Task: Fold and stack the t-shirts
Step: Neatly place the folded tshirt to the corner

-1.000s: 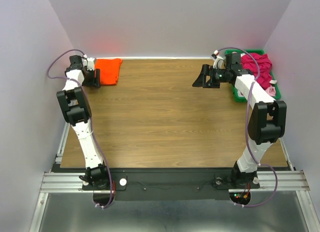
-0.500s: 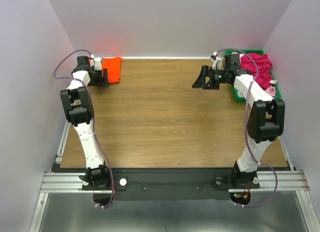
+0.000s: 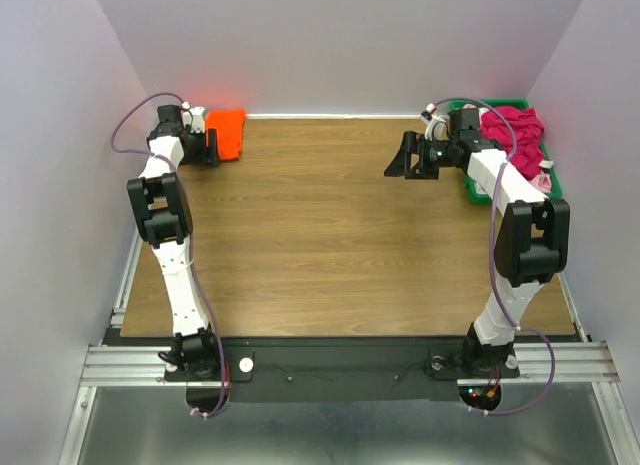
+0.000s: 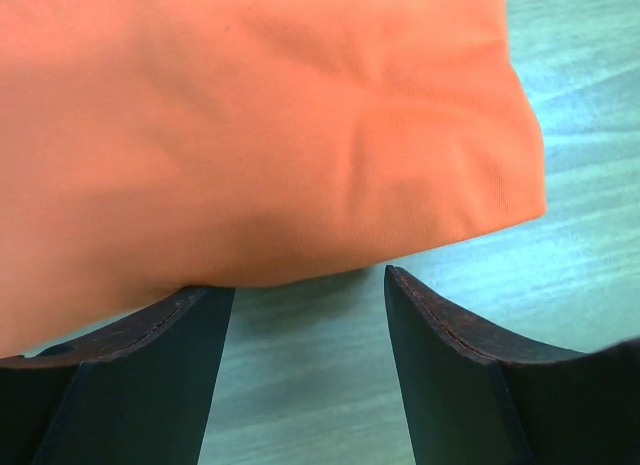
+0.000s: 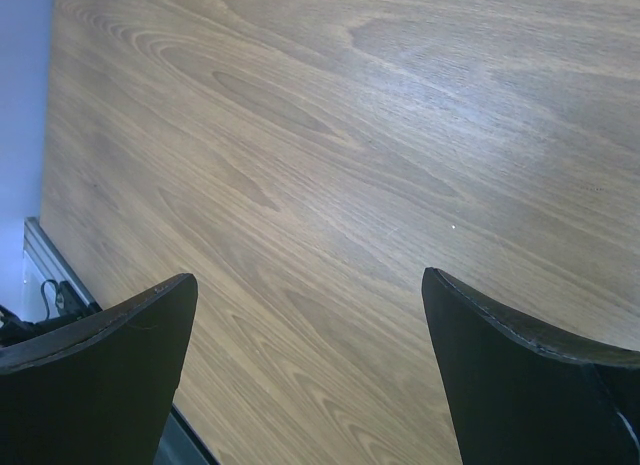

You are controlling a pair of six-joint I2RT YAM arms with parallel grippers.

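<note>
Left claw point(image 3: 208, 147) now farther back, released, orange shirt point(image 3: 230, 133) just ahead of its tips, right claw point(image 3: 398, 157) released above bench point(image 3: 330, 235)

You have: brown wood-grain flat bench top point(image 3: 330, 235) | green rectangular plastic bin point(image 3: 476, 193) at its far right corner, along the right edge | silver ribbed metal rail point(image 3: 130, 363) past its near edge | pale walls on three sides
</note>
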